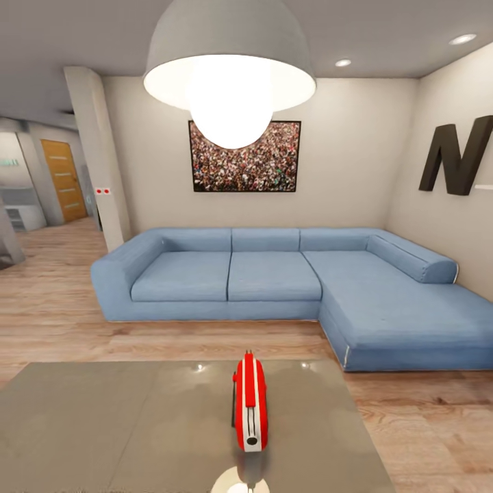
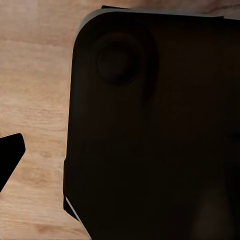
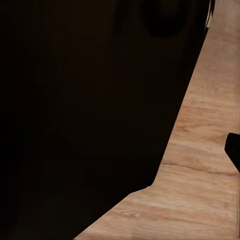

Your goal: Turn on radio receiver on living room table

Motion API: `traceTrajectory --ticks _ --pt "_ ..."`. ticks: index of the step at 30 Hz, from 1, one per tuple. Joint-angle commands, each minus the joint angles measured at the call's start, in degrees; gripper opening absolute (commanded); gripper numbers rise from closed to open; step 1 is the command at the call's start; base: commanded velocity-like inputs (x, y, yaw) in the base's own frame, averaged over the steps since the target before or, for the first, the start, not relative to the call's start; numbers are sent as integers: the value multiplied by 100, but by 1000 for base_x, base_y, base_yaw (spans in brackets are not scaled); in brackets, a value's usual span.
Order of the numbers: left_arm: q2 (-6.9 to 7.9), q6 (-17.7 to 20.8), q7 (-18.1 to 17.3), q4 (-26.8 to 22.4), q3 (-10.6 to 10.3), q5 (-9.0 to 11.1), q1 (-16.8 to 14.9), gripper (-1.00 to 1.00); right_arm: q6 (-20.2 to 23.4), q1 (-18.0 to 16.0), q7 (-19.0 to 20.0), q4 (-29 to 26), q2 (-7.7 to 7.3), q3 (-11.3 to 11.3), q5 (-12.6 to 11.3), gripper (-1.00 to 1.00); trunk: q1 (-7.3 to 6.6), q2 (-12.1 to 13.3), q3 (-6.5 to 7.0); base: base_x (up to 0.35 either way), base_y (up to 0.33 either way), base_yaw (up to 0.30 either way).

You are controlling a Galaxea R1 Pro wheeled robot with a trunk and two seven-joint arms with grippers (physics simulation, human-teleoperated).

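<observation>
In the head view the red radio receiver [image 1: 250,402] stands upright on the grey table [image 1: 123,424], right of the table's middle and near its far edge. Its white end face with the dark knob [image 1: 251,435] points toward me, and the thin black handle runs along its left side. Both wrist views look down past a large dark body onto wood planks. A black tip [image 2: 10,156] pokes in at the edge of the left wrist view and another black tip [image 3: 233,150] at the edge of the right wrist view. Neither tells me how the jaws stand.
Behind the table a blue L-shaped sofa [image 1: 287,281] spans the room, its chaise reaching forward on the right. A grey dome pendant lamp [image 1: 229,61] hangs overhead before the framed crowd picture [image 1: 245,156]. Wood floor [image 1: 424,424] lies around the table; a hallway opens at left.
</observation>
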Motion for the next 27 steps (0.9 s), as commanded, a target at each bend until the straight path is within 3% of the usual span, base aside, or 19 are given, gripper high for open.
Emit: traceTrajectory --ticks 1,13,27 --pt "0 -2 0 0 0 1 0 100 0 0 0 0 0 0 0 100 0 0 -7 0 0 154" --pt "0 0 1 0 2 -2 0 100 2 0 0 0 0 0 -30 100 0 0 -29 0 0 55" --pt "6 0 1 0 8 3 0 100 1 0 0 0 0 0 -31 100 0 0 -71 0 0 182"
